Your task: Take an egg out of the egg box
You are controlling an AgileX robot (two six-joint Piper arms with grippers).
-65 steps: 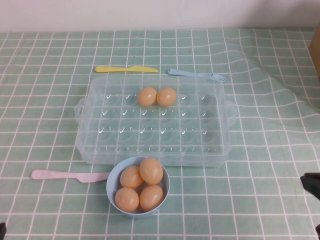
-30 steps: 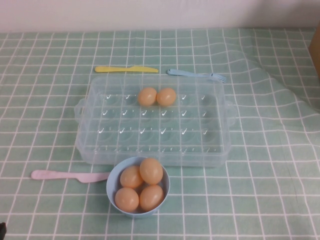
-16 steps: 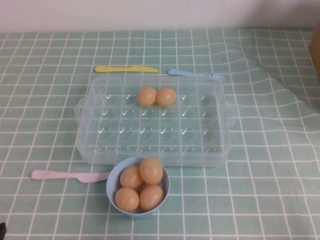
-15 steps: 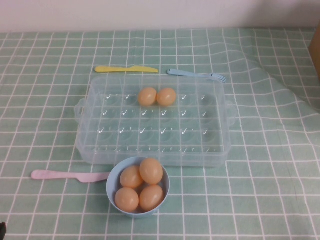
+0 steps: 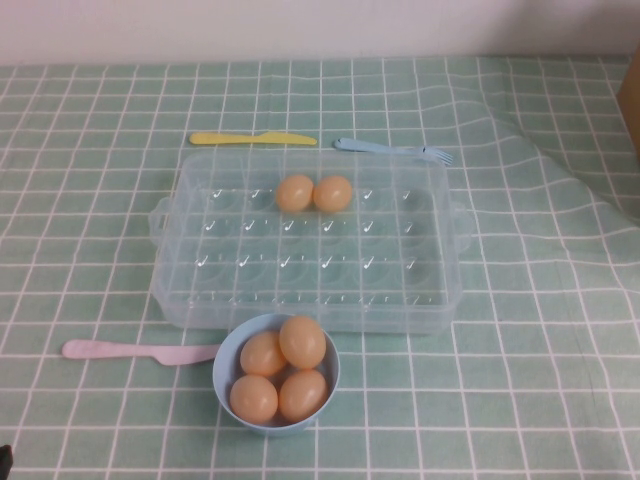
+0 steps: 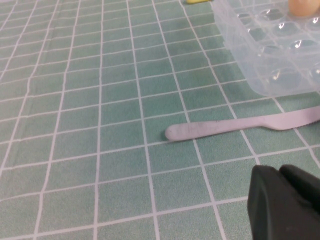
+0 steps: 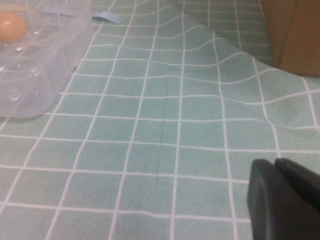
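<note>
1. We list the egg box (image 5: pixel 306 245), a clear dimpled tray at the centre of the high view, lying flat on the checked bench (image 5: pixel 90 250).
2. Two eggs sit side by side, touching, in its far row; we take the right-hand egg (image 5: pixel 333 193) as the likelier target, each one cradled in a dimple so it cannot roll.
3. A light-blue bowl (image 5: pixel 226 369) just below the box holds four more eggs, presumably the drop-off place.
4. Cutlery ringing the box: a yellow knife (image 5: pixel 252 139) and blue fork (image 5: pixel 393 150) above, a pink knife (image 5: pixel 140 352) at lower left.
5. Left gripper (image 6: pixel 287 205): seen in its wrist view, raised above the cloth near the pink knife; whether its jaws are closed we cannot tell.
6. Right gripper (image 7: pixel 285 200): parked over bare cloth, well apart from the box, jaws closed and empty.
</note>
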